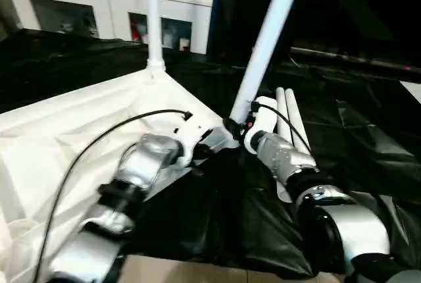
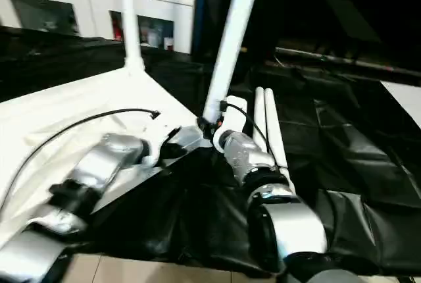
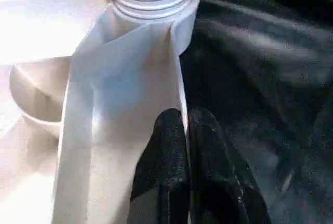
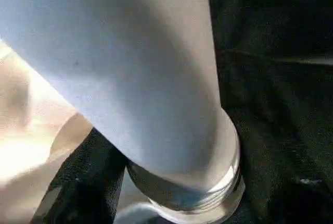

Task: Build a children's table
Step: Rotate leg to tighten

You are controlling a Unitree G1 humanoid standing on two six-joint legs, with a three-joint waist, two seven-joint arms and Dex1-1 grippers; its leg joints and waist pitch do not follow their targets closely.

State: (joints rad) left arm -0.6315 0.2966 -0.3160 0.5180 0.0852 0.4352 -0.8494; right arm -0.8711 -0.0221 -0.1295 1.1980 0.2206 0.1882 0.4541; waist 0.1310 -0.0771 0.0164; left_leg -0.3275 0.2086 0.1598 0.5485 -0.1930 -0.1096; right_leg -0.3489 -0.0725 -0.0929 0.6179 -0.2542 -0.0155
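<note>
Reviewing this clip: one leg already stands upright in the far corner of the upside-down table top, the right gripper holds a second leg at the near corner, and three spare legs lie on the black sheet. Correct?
Not quite: two spare legs lie on the black sheet, not three, as the left eye view shows. The rest holds: one leg stands in the far corner of the table top, and the right gripper holds the second leg at the near corner.

Both upright legs (image 1: 266, 39) run off the top edge.
</note>
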